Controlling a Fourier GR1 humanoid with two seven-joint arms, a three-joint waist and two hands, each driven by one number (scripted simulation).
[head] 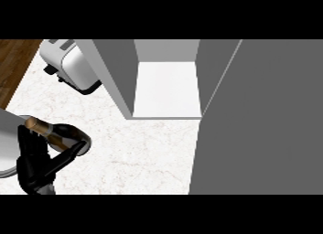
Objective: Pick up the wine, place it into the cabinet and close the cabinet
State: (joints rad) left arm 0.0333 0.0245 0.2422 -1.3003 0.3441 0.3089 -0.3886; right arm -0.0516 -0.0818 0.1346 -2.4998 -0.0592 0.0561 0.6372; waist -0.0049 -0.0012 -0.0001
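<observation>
Dark glass wine bottle with tan cap point(57, 133) not yet picked up: stands on counter near left, fingers of black left hand point(37, 157) open beside it. Remaining: pick up bottle; place inside open grey cabinet point(116, 77), far centre; shut grey cabinet door point(271, 119).

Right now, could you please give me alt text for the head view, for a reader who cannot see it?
The robot's left hand reaches, open, towards a dark wine bottle at the lower left, on the white counter. Ahead stands the open cabinet, its grey door swung out on the right; a toaster sits left of it.
</observation>
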